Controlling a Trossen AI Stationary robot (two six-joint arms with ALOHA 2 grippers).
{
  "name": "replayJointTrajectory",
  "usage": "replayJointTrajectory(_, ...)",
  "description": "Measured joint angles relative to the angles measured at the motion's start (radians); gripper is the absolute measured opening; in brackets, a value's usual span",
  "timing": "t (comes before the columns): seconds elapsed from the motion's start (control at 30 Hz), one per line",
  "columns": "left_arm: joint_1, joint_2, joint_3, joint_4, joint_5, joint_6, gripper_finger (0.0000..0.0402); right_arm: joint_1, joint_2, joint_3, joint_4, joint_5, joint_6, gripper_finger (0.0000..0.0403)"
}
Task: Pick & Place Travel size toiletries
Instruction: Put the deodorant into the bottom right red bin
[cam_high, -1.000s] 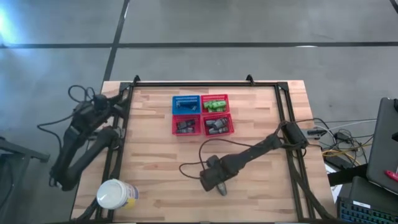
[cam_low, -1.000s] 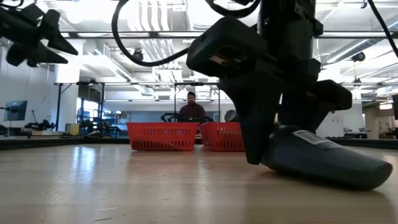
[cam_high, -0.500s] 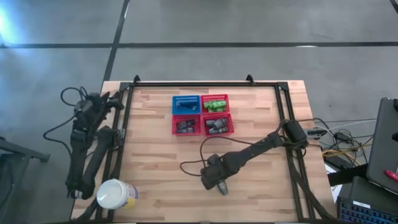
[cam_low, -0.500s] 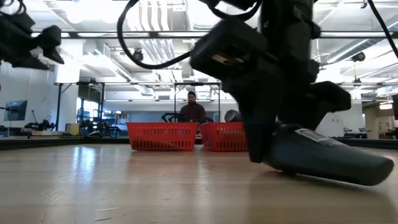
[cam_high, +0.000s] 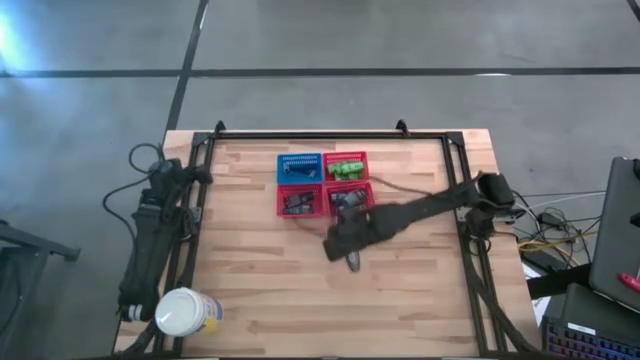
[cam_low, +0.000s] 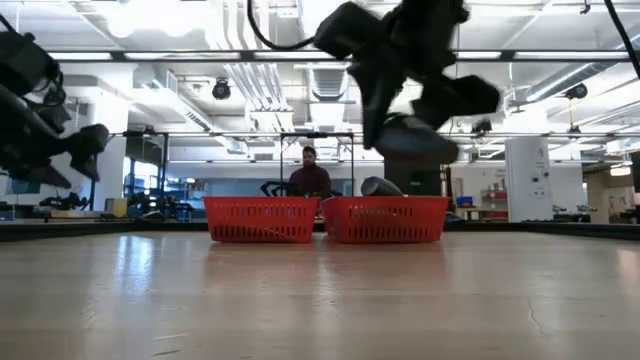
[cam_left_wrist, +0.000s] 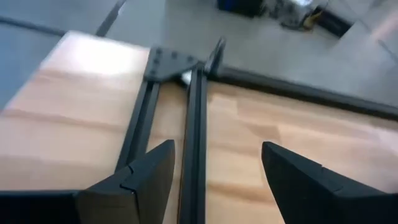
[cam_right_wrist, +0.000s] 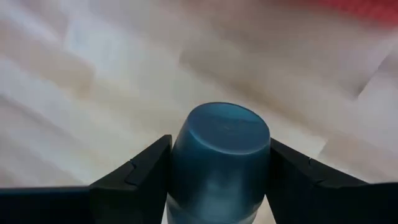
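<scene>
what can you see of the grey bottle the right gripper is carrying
The grey bottle is a small rounded container with a smooth, slightly glossy dark grey-blue surface, plastic by its look, its flat round end facing the wrist camera. It is clamped between the two dark fingers of the right gripper. In the low view it hangs in the air, clear of the table, above the red baskets. Only the fingers touch it.

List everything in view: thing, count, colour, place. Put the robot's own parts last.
Mesh baskets: four, one blue and three red, clustered at the table's far middle.
Green toiletries: several, in the far right red basket.
Dark toiletries: several, in the two near baskets.
Grey bottle: one, held above the table.
White jar: one, near left corner.
Person: one, seated beyond the table.
Left gripper: open, over the table's left edge.
Right gripper: shut on the grey bottle, near the baskets.
</scene>
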Motion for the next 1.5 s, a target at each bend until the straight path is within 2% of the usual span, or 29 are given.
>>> replayJointTrajectory(0.17,0.039,-0.001,0.002,-0.089,0.012,0.000,0.0245,-0.114,-0.036,0.001,0.003,0.024,-0.106,0.0198)
replayJointTrajectory(0.27,0.061,-0.003,0.002,-0.090,0.011,0.000,0.0245,-0.178,-0.059,0.026,0.000,0.034,-0.238,0.0199)
replayJointTrajectory(0.53,0.072,-0.003,0.002,-0.090,0.010,0.001,0.0245,-0.311,-0.058,0.067,-0.041,0.047,-0.843,0.0201)
replayJointTrajectory(0.7,0.072,-0.003,0.002,-0.092,0.009,0.001,0.0245,-0.357,-0.055,0.074,-0.063,0.043,-0.982,0.0201)
replayJointTrajectory(0.93,0.072,-0.003,0.001,-0.094,0.000,0.015,0.0245,-0.411,-0.053,0.075,-0.056,-0.015,-1.107,0.0202)
replayJointTrajectory(1.17,0.072,0.010,0.018,-0.011,-0.255,0.034,0.0245,-0.458,-0.052,0.075,-0.058,-0.015,-1.168,0.0205)
replayJointTrajectory(1.27,0.072,0.010,0.029,-0.006,-0.302,0.042,0.0245,-0.470,-0.052,0.075,-0.059,-0.016,-1.179,0.0204)
replayJointTrajectory(1.37,0.072,0.010,0.025,0.048,-0.392,0.121,0.0245,-0.480,-0.052,0.075,-0.059,-0.016,-1.188,0.0203)
replayJointTrajectory(1.5,0.072,0.010,0.010,0.181,-0.598,0.310,0.0245,-0.491,-0.052,0.075,-0.060,-0.047,-1.194,0.0206)
